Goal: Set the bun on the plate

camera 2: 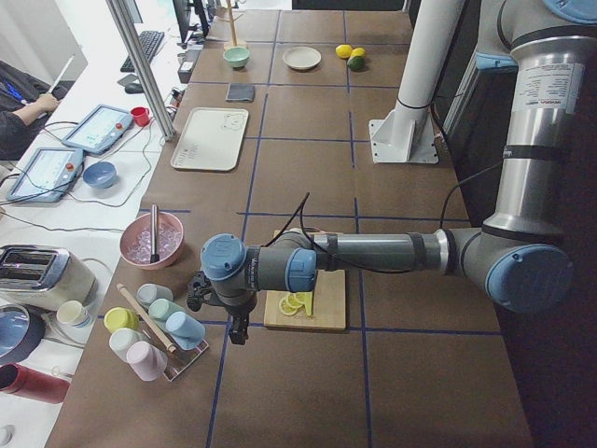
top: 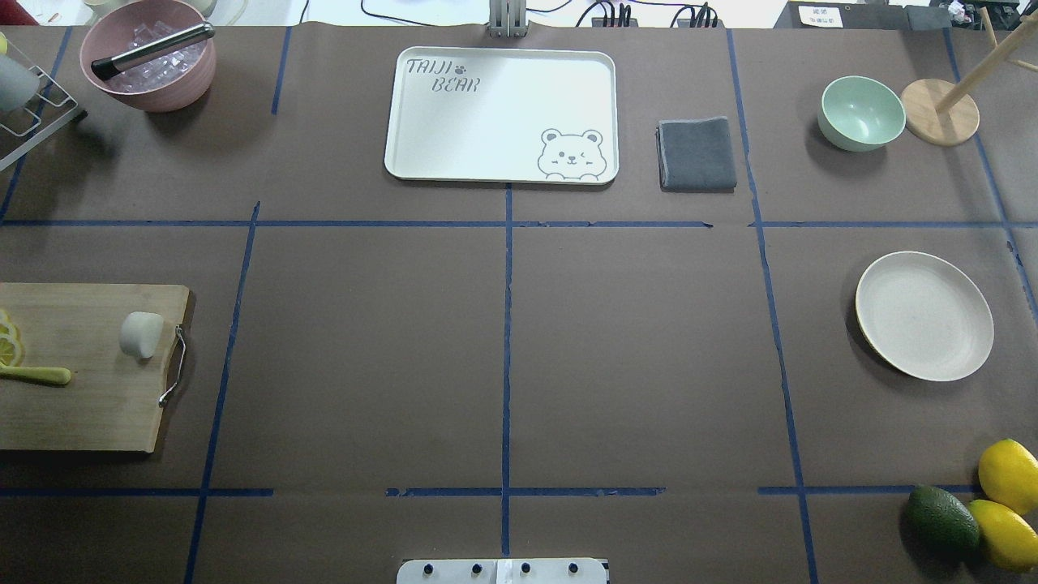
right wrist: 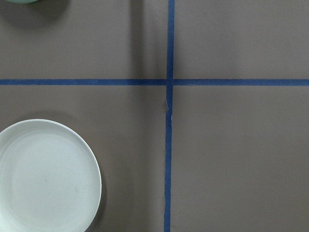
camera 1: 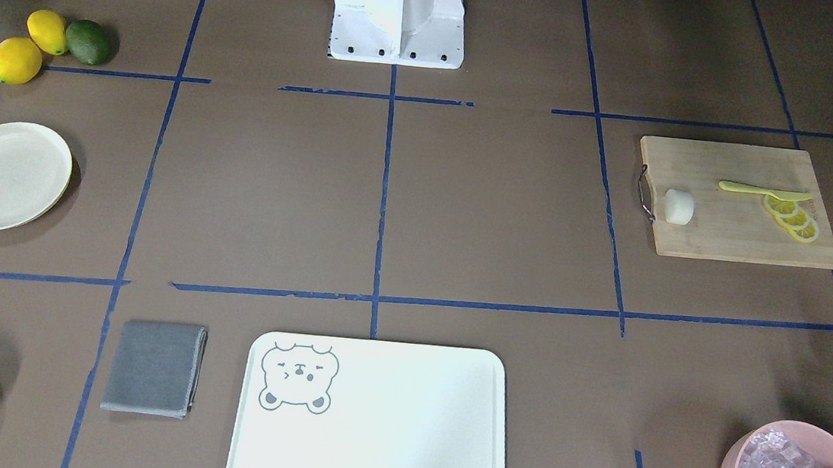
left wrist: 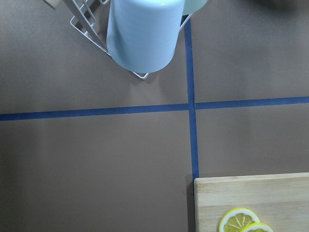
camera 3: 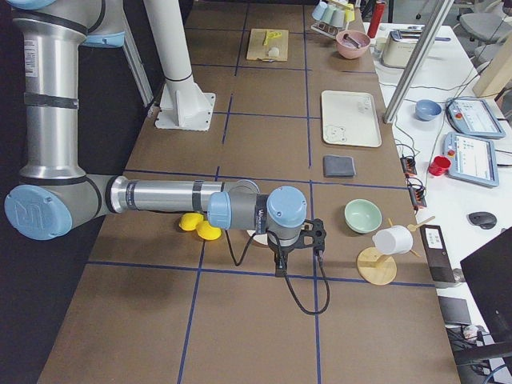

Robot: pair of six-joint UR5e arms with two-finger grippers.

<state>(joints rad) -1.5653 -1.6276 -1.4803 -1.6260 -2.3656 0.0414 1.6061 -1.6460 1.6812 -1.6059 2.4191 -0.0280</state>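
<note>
Bun is sitting well apart from the plate; smooth, rounded, it could be slipping mid-carry. Jaws' opening: cannot tell.

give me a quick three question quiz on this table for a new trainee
1. True or false: the bun already sits on the plate.
2. What does the bun rest on? A) tray B) board C) cloth
3. How many whole lemons lie beside the avocado?
Key: 1 false; 2 B; 3 two.
</note>
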